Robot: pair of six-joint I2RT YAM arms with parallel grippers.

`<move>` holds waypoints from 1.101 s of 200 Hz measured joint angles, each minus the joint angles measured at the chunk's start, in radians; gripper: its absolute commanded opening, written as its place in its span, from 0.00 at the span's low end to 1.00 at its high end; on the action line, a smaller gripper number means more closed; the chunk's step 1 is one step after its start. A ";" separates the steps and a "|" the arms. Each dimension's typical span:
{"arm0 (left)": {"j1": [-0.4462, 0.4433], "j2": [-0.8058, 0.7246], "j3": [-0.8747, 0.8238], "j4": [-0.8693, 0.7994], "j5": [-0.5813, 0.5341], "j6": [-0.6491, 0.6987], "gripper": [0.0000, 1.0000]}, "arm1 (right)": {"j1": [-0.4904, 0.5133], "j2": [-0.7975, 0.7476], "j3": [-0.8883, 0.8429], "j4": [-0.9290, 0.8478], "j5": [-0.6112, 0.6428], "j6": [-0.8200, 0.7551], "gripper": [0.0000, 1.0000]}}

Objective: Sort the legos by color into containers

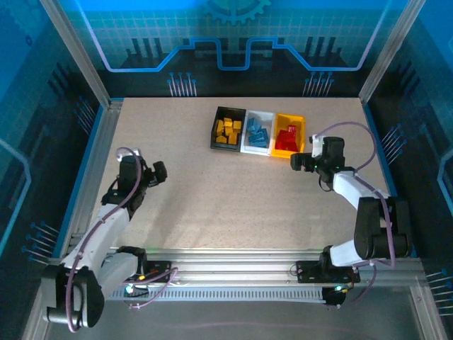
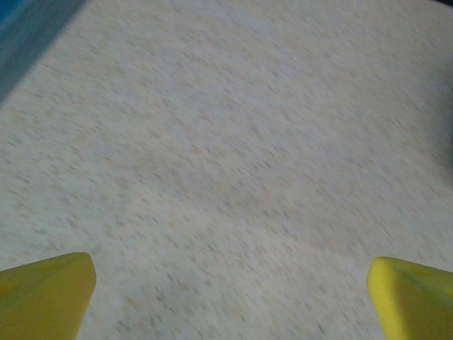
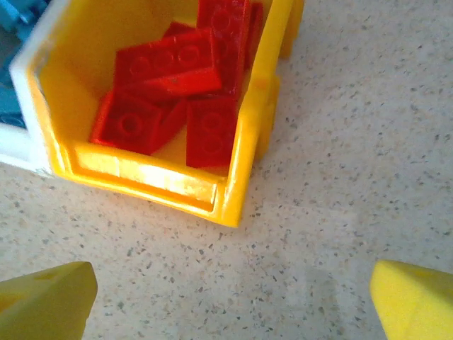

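Three bins stand in a row at the back middle of the table. The black bin [image 1: 215, 131] holds yellow-orange legos [image 1: 228, 130]. Light blue legos [image 1: 257, 133] lie in the white bin [image 1: 270, 117]. The yellow-orange bin [image 1: 300, 127] [image 3: 241, 177] holds red legos [image 1: 288, 137] [image 3: 177, 92]. My right gripper [image 1: 303, 161] [image 3: 233, 301] hangs open just in front of that bin's near right corner, nothing between its fingers. My left gripper [image 1: 157, 172] [image 2: 230, 297] is open over bare table at the left, far from the bins.
The speckled tabletop [image 1: 233, 198] is ringed by metal frame rails [image 1: 95, 152] at the left, right and front. Blue enclosure walls stand beyond them.
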 measured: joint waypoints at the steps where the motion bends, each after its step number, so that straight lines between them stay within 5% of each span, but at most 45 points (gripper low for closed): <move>1: 0.003 0.004 -0.001 0.006 -0.003 0.002 0.99 | 0.001 0.002 0.000 0.002 0.000 -0.001 1.00; 72: 0.053 0.220 -0.110 0.407 -0.042 0.101 0.99 | 0.018 0.021 -0.254 0.419 0.008 -0.040 1.00; 159: 0.051 0.533 -0.184 0.980 0.126 0.223 0.99 | 0.037 0.023 -0.274 0.554 0.030 -0.051 1.00; 220: 0.039 0.561 -0.203 1.068 0.134 0.252 0.99 | 0.038 0.026 -0.279 0.598 0.029 -0.055 1.00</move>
